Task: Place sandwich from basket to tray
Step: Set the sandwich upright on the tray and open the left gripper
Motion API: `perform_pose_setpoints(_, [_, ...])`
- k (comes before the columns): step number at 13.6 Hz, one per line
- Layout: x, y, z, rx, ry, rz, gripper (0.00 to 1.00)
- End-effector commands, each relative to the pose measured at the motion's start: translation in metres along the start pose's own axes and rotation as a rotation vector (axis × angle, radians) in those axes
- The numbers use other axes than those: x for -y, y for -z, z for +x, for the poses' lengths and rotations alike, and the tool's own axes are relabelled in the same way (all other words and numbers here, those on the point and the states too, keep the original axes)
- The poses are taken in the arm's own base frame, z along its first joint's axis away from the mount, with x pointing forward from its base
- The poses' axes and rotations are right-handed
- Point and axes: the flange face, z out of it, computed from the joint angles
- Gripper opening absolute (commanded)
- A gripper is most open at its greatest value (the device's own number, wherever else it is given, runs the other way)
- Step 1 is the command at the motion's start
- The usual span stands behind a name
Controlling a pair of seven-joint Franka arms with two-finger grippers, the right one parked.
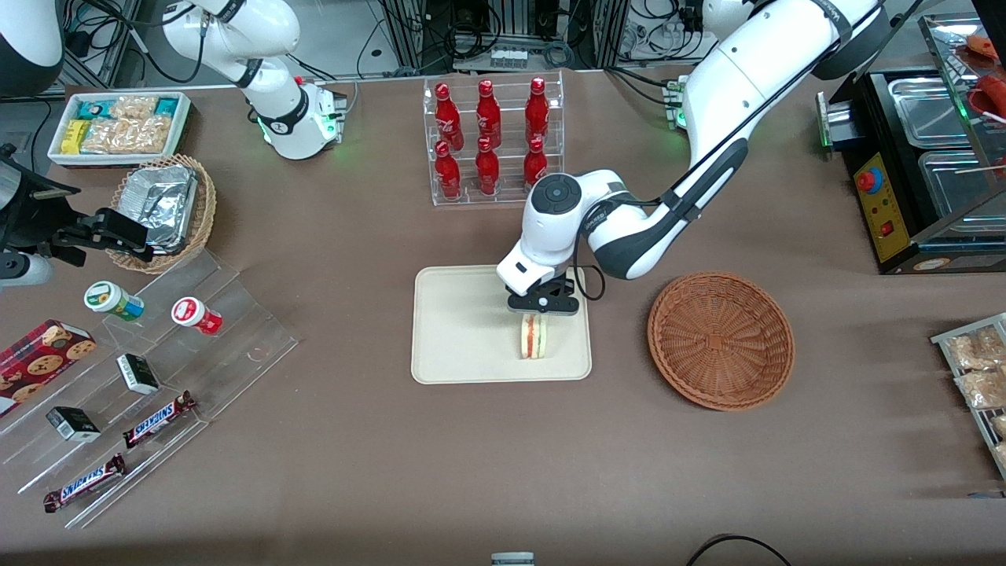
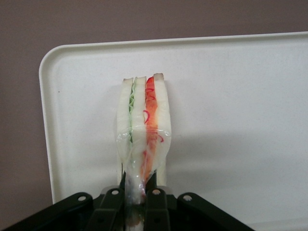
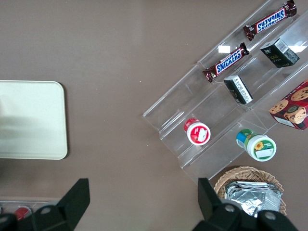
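Cream-white plastic forms the tray, which lies directly under the gripper. Nearest the front camera within the work area is the sandwich, a wrapped wedge standing on edge on the tray, cut face up (green layer on one side, pink-red on the other). The gripper is just above it, slightly farther from the camera; the wrist view shows both black fingers pinched closed on the wedge's narrow end, the clear wrap bunched between them. The sandwich sits toward the tray edge closest to the reddish-brown wicker basket, which lies beside the gripper toward the working arm's end of the table, apart from the tray. Farther from the camera than the gripper, a clear rack of red bottles stands on the brown tabletop.
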Motion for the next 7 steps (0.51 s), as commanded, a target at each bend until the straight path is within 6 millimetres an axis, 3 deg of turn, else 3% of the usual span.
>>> perform_pose_setpoints(1, [-0.0015, -0.0051, -0.0024, -0.013, 0.021, -0.005, 0.31])
perform_pose_setpoints(2, [-0.0015, -0.0054, -0.002, -0.012, 0.032, -0.006, 0.54])
perform_pose_setpoints(3, [-0.0015, -0.0062, -0.0023, -0.012, 0.033, -0.005, 0.7])
perform_pose_setpoints(4, [-0.0015, -0.0062, -0.0023, -0.012, 0.033, -0.005, 1.0])
perform_pose_setpoints(7, [-0.0018, -0.0044, -0.0008, -0.015, 0.041, -0.008, 1.0])
